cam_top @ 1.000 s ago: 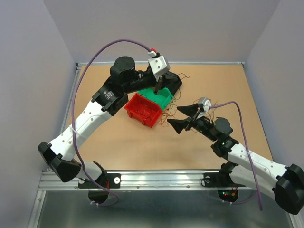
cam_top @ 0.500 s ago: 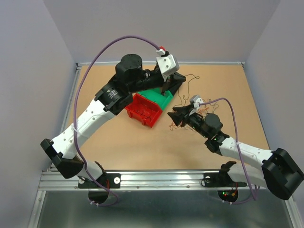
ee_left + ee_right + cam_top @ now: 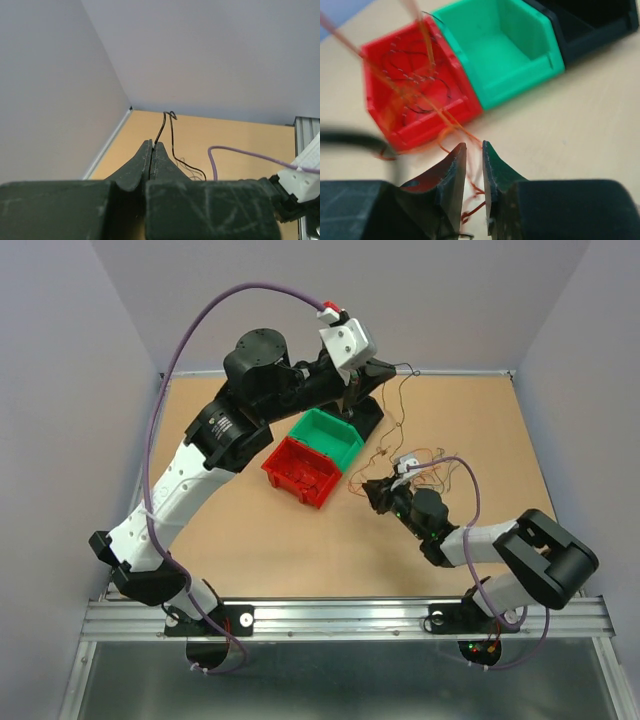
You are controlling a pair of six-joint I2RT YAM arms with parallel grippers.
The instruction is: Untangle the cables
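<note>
A tangle of thin orange and black cables (image 3: 420, 465) lies on the table right of the bins. My left gripper (image 3: 362, 390) hangs high over the back of the table, shut on a black cable (image 3: 161, 127) that loops up from its tips (image 3: 151, 142) and drops to the tangle. My right gripper (image 3: 372, 490) sits low at the tangle's left edge, pointing at the red bin. In the right wrist view its jaws (image 3: 473, 145) stand a narrow gap apart, and orange cables (image 3: 451, 125) run through that gap without being pinched.
A red bin (image 3: 300, 472) holding loose black and orange wires (image 3: 420, 85), a green bin (image 3: 327, 437) and a black bin (image 3: 372, 418) stand in a diagonal row at the table's middle back. Grey walls close in the left, back and right sides.
My left gripper has risen and moved back, pulling the black cable up. My right gripper has come down toward the table, and its jaws have gone from wide to a narrow gap.
</note>
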